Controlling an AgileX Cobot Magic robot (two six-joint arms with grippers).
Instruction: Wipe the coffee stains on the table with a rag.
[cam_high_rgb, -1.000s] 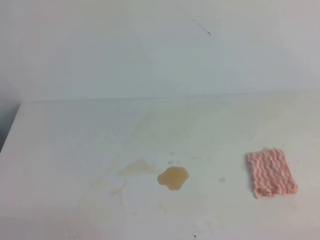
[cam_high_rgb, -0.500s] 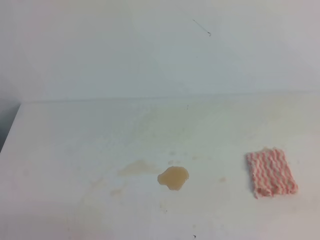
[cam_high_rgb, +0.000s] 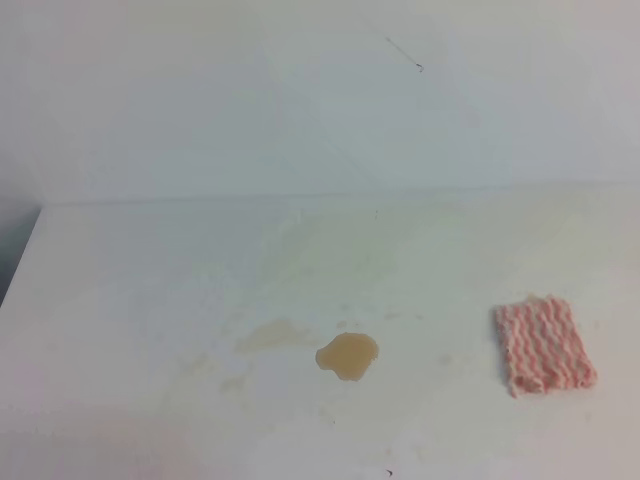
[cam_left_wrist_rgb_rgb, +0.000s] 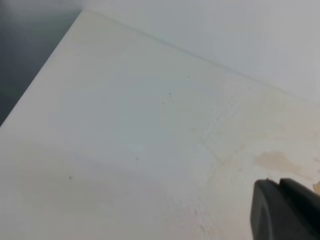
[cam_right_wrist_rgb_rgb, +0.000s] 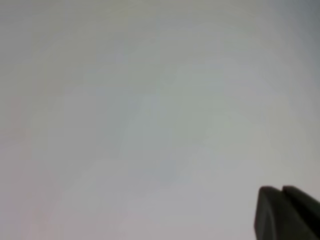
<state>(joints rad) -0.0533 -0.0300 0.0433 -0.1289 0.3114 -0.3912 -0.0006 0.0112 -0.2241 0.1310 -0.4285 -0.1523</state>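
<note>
Your overhead view shows the table (cam_high_rgb: 120, 300) with the coffee puddle (cam_high_rgb: 347, 356) sitting near the middle front, glossy tan, blob-shaped. A paler smear (cam_high_rgb: 272, 335) lies just left of it and touches its upper left edge; fainter specks trail further left. The rag (cam_high_rgb: 543, 345) lies flat on the right side of the table, well apart from the puddle, pink-and-white wavy stripes, slightly skewed, dry-looking. Nothing is touching it.

Neither arm shows in the overhead view.

Your left wrist view looks across the far left corner of the table; the left gripper (cam_left_wrist_rgb_rgb: 282, 210) pokes in at the bottom right as a dark tip with a thin seam down it. The jaws look pressed together, holding nothing. The pale smear is visible just above that tip, and a sliver of the tan puddle sits at the right edge.

Your right wrist view is blurred grey-white. The right gripper (cam_right_wrist_rgb_rgb: 284, 212) shows the same dark tip at bottom right, jaws together by the look of it, nothing between them.
</note>
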